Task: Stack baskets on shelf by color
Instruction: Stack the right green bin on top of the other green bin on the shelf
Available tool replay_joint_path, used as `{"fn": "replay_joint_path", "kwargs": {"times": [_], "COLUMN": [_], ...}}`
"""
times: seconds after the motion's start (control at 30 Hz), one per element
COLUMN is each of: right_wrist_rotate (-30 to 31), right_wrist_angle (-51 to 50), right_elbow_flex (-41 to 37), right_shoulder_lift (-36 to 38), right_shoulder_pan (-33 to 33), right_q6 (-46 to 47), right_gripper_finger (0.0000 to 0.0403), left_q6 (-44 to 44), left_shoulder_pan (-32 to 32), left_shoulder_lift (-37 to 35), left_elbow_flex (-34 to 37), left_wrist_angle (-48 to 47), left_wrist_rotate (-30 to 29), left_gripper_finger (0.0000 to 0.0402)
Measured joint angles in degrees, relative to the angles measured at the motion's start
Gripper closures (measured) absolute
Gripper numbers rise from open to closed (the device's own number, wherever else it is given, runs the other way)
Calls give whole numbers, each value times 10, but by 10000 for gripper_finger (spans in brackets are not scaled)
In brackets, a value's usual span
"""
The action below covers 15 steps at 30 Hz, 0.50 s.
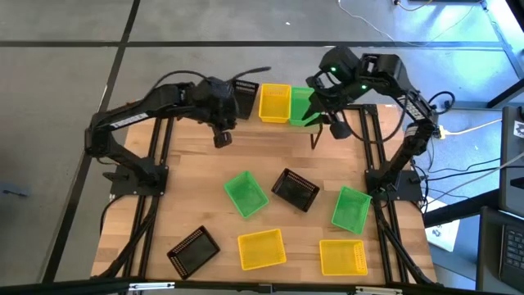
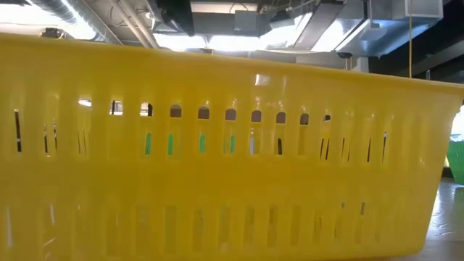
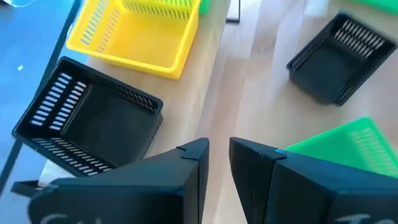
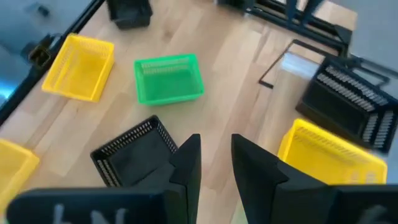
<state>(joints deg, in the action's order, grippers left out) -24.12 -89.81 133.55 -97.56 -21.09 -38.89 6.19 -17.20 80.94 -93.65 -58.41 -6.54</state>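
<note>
With one black [image 1: 246, 97], one yellow [image 1: 274, 103] and one green rectangular plastic mesh basket [image 1: 301, 105] already standing in a row on the low wooden-topped shelf [image 1: 282, 123] at the table's far edge, the step in hand appears to be fetching a second basket of some colour. Six remain on the tabletop: a green one [image 1: 246, 194], a black one [image 1: 295, 189], a green one [image 1: 351, 208], a black one [image 1: 193, 249] and two yellow ones [image 1: 261, 249] [image 1: 343, 257]. Both arms hover near the shelf; the left gripper [image 3: 217, 158] and the right gripper [image 4: 216, 158] each show their fingers slightly parted with nothing between them. A good pick would grip one wall at its rim, lift clear, and lower squarely into the matching basket so the sloped sides nest. The low view is almost wholly blocked by a yellow basket wall, and the shelf's legs are barely discernible from above.
</note>
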Motion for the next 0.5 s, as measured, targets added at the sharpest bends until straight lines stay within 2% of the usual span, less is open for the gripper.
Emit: {"fn": "replay_joint_path", "kwargs": {"times": [0.13, 0.27, 0.4, 0.5], "right_wrist_rotate": [5, 12, 90, 110], "right_wrist_angle": [0, -2, -3, -3], "right_elbow_flex": [-34, -119, -224, -296], "right_shoulder_lift": [43, 105, 163, 206], "right_shoulder_pan": [9, 37, 87, 124], "right_q6": [45, 122, 256, 383], "right_gripper_finger": [313, 313, 313, 313], "left_q6": [-30, -41, -41, -41], "left_shoulder_pan": [11, 28, 36, 37], "left_shoulder_lift": [-31, -58, -76, -87], "left_elbow_flex": [0, 0, 0, 0], "left_wrist_angle": [-1, -2, -15, -35], "left_wrist_rotate": [-3, -18, -21, -22], "left_gripper_finger": [345, 345, 345, 345]}}
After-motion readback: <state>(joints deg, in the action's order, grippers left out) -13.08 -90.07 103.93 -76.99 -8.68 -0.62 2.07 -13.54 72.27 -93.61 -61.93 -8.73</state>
